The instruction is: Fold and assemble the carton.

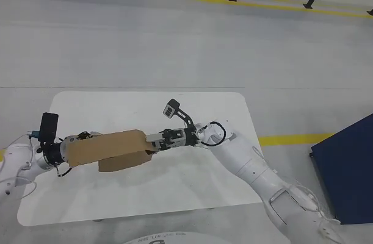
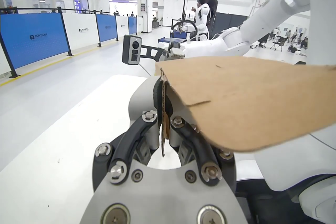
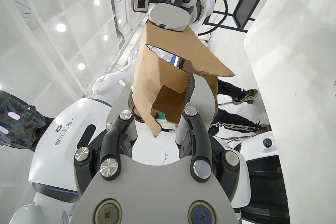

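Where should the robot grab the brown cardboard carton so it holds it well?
Best guess: a thin end edge, coming in from that end, like the left gripper does. The carton is held lengthwise above the table, its sheet edge is thin enough to pinch, and its broad face looks too wide.

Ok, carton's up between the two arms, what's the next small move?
Probably open the right gripper and close it again on the carton. The left gripper clamps one edge, the carton hangs half-flat between them above the table, flaps loose at the right gripper's end.
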